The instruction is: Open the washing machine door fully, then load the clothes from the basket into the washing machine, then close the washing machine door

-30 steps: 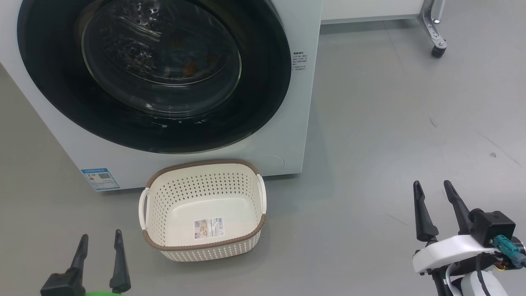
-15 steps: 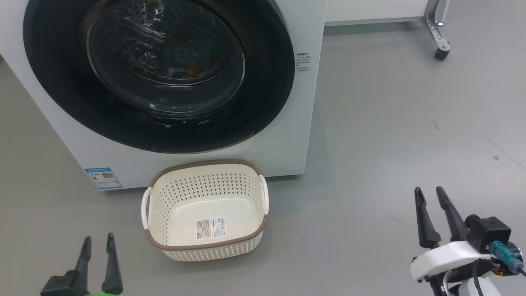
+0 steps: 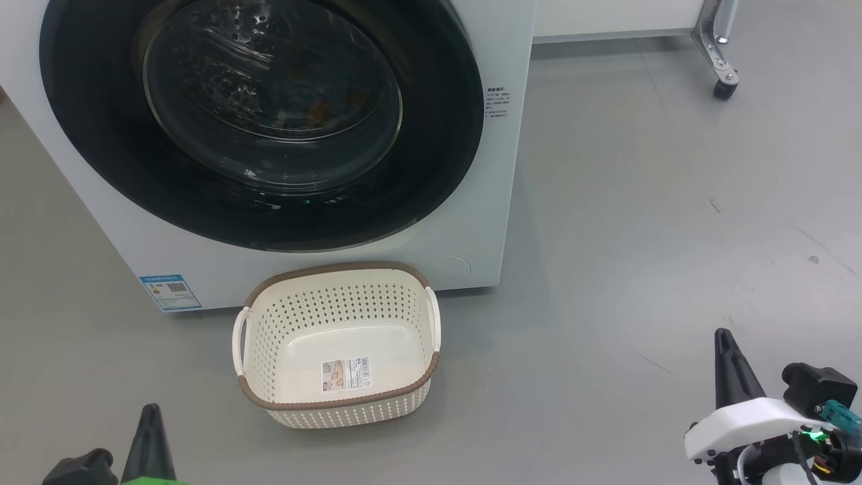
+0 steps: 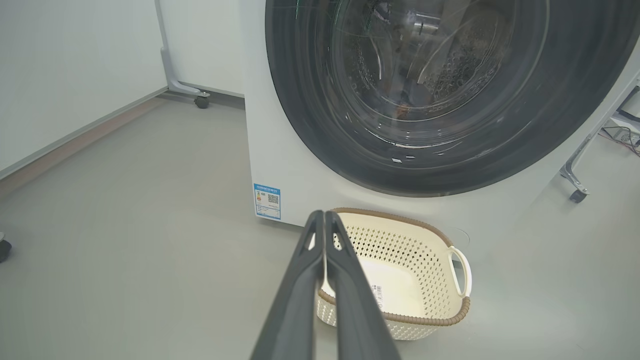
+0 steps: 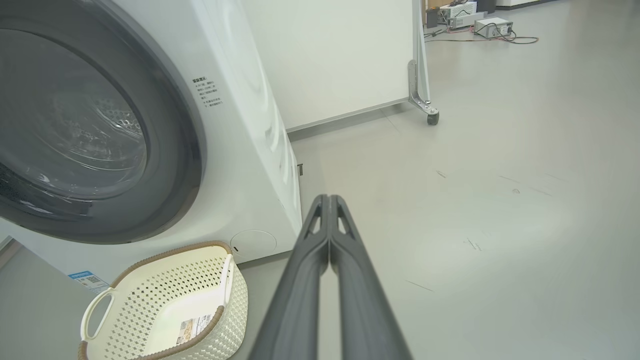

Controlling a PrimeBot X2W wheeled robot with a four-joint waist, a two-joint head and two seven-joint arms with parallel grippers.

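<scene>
Door [image 3: 269, 121]: shut, flush in washer [image 3: 471, 229] front, glossy black ring round domed glass. Dim orange-brown patches [image 3: 313, 111] behind glass, low in drum; too dark to tell more. Small green dot of light reflected near door's lower edge.

Washer: white, standing on floor [image 3: 640, 202], blue label [image 3: 168, 292] at lower left corner, small printed text [image 3: 496, 101] right of door, round flap [image 5: 253, 243] at lower right corner.

Basket [image 3: 337, 403]: upright on floor, just in front of washer's lower front, below door; touching or not, cannot tell. Cream perforated walls, brown rim, handle each side, barcode sticker [image 3: 345, 372] on inner bottom.

Left hand [image 3: 151, 409]: low at left of head view, left of basket and apart from it, fingers pressed together into one point. Left wrist view: closed tips lined up over basket's far-left rim corner.

Right hand [image 3: 722, 333]: low at right, well apart from basket, fingers together, over bare floor. Green light [image 3: 817, 436] lit on wrist.

Floor: smooth grey, matte, few dark scuffs and specks to the right. White panel on metal leg with caster [image 3: 726, 89] behind washer's right side. White wall [image 4: 75, 75] with pale skirting on far left side, another caster leg beside it. Boxes and cables [image 5: 480, 22] on floor far off in right wrist view.
</scene>
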